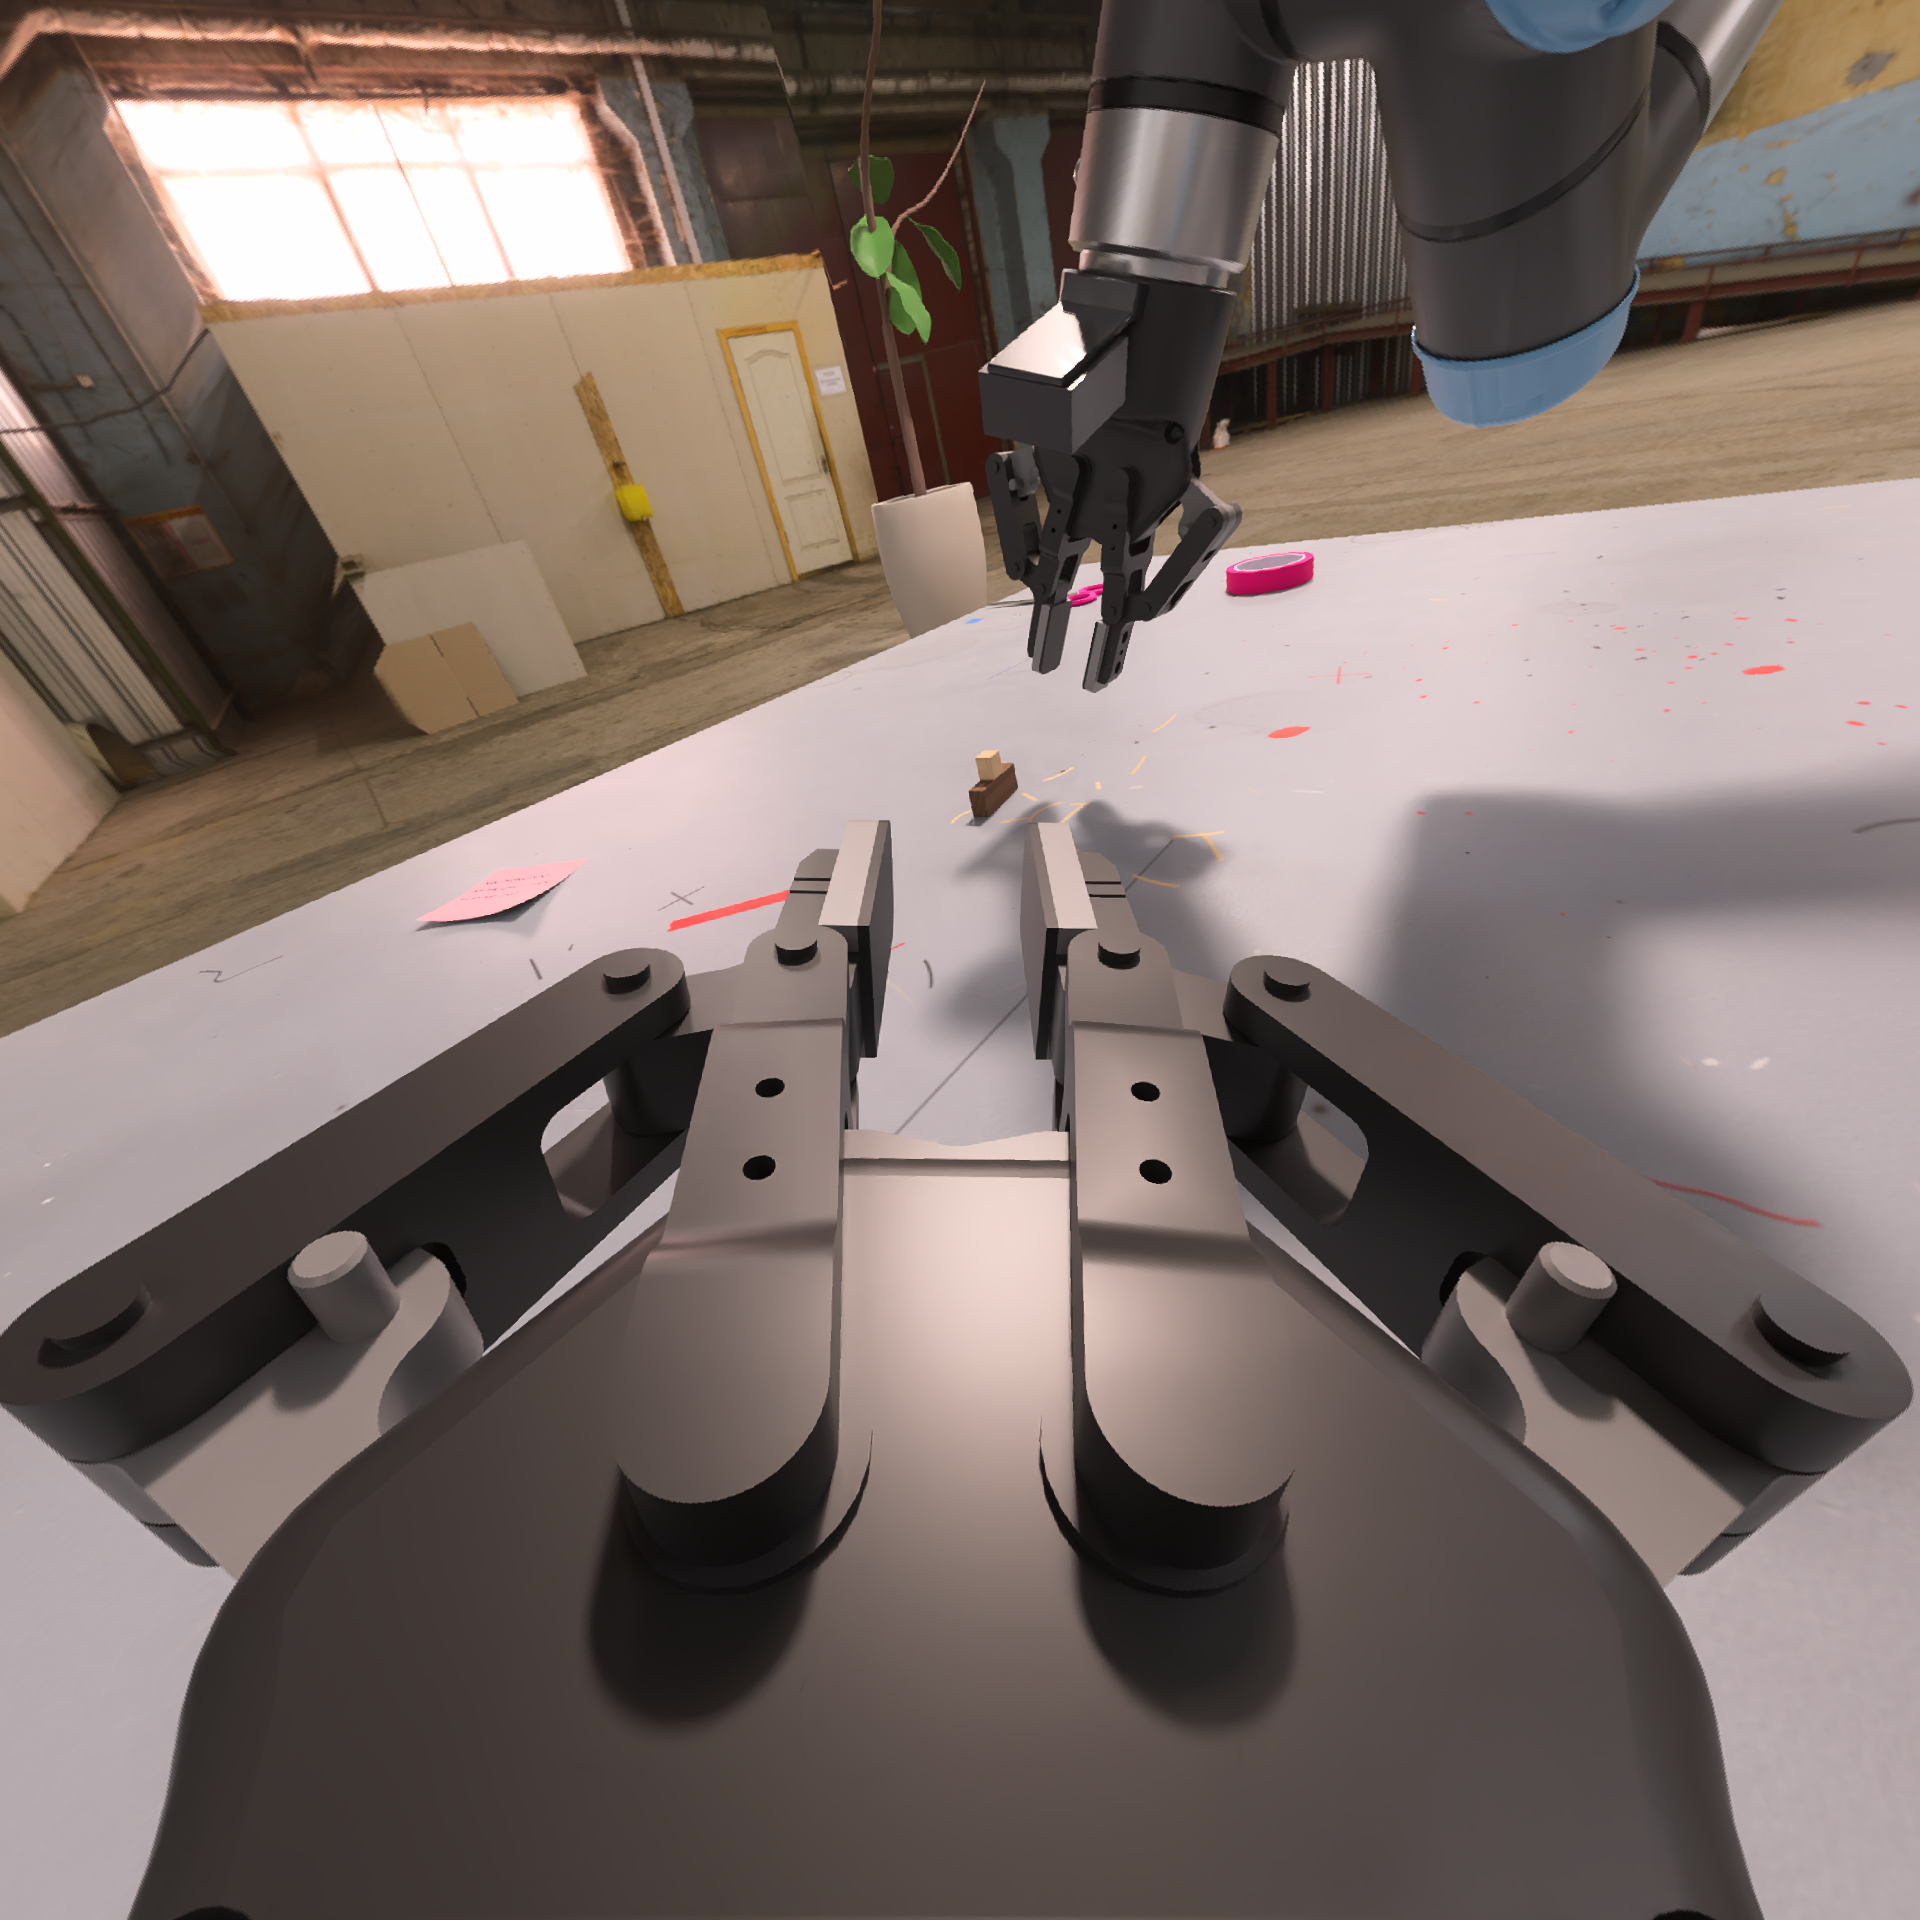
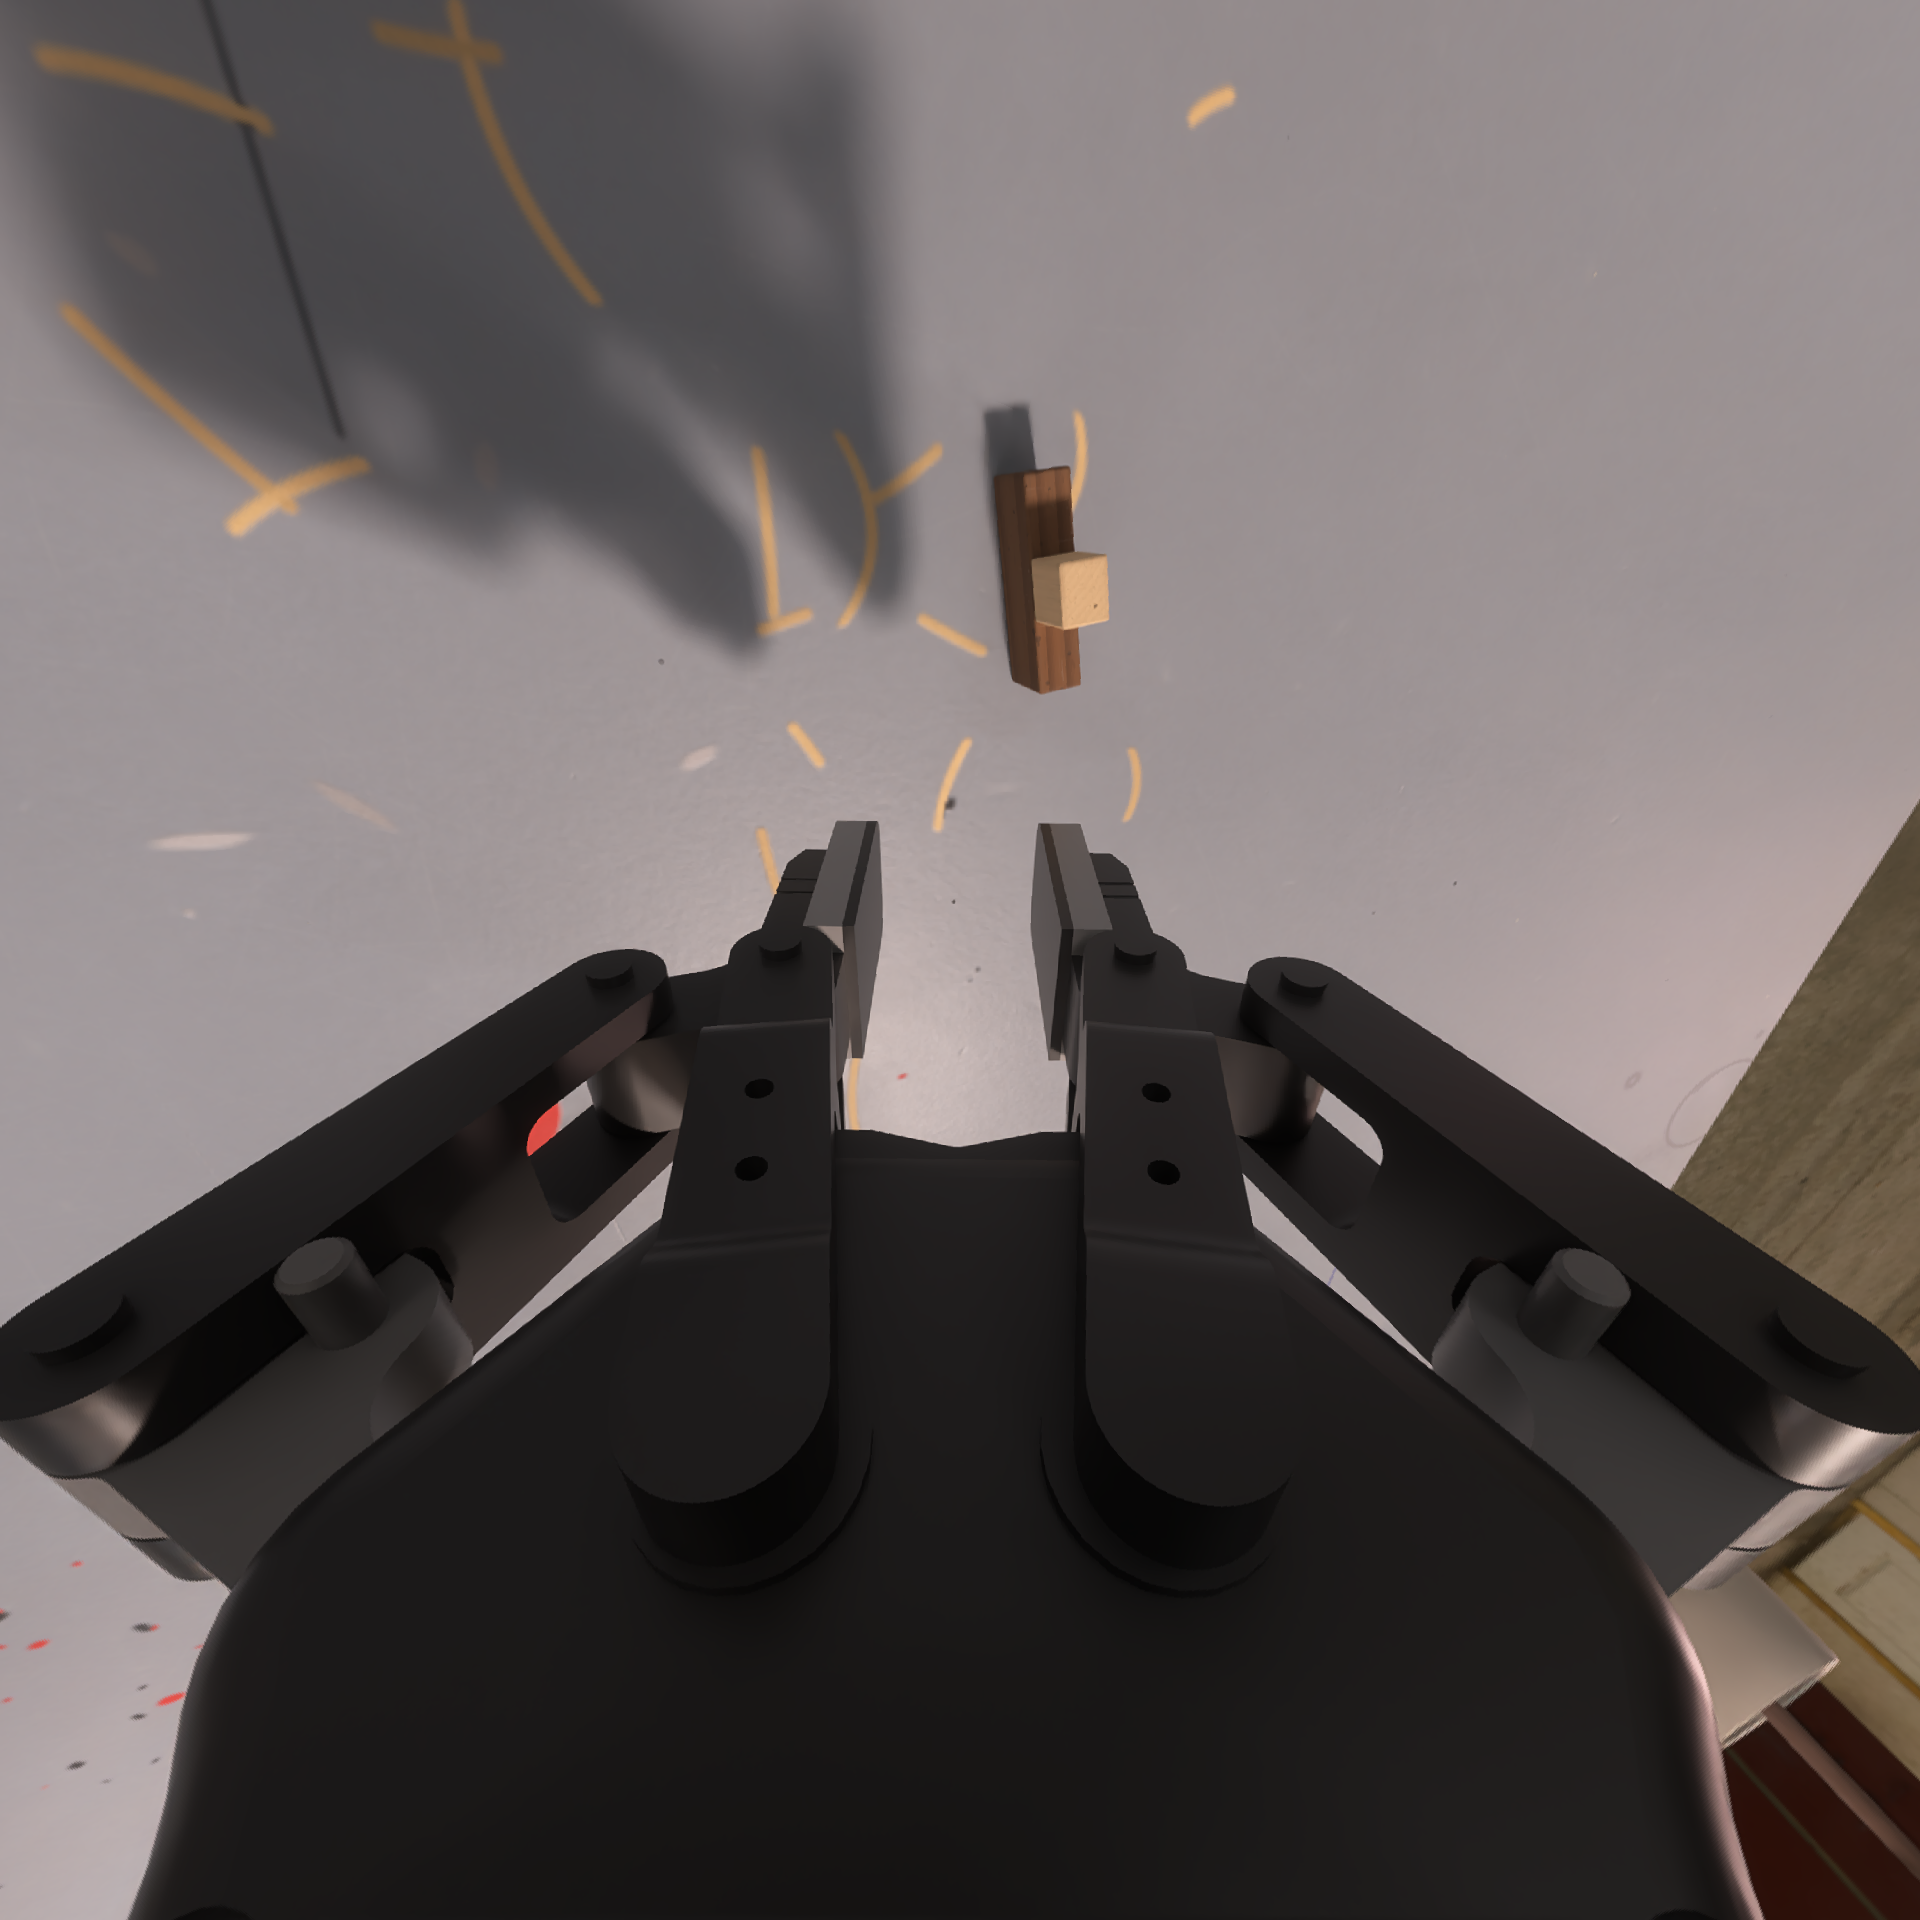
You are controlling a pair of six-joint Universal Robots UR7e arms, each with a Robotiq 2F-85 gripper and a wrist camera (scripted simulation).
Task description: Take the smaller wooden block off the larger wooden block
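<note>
A small pale wooden cube (image 2: 1070, 590) sits on top of a longer dark brown wooden block (image 2: 1034, 520) that lies flat on the grey table. In the left wrist view the same pair shows farther off, cube (image 1: 988, 764) on dark block (image 1: 994, 793). My right gripper (image 2: 956, 831) is open and empty, hovering above the table a short way from the blocks; it also shows in the left wrist view (image 1: 1081, 649), above and beyond them. My left gripper (image 1: 956, 831) is open and empty, low over the table, short of the blocks.
A pink tape roll (image 1: 1269, 570) lies at the far side of the table (image 1: 1455, 935). A pink paper sheet (image 1: 502, 889) and a red strip (image 1: 727, 910) lie to the left. A potted plant (image 1: 928, 540) stands past the far edge. The table edge (image 2: 1766, 997) runs at right.
</note>
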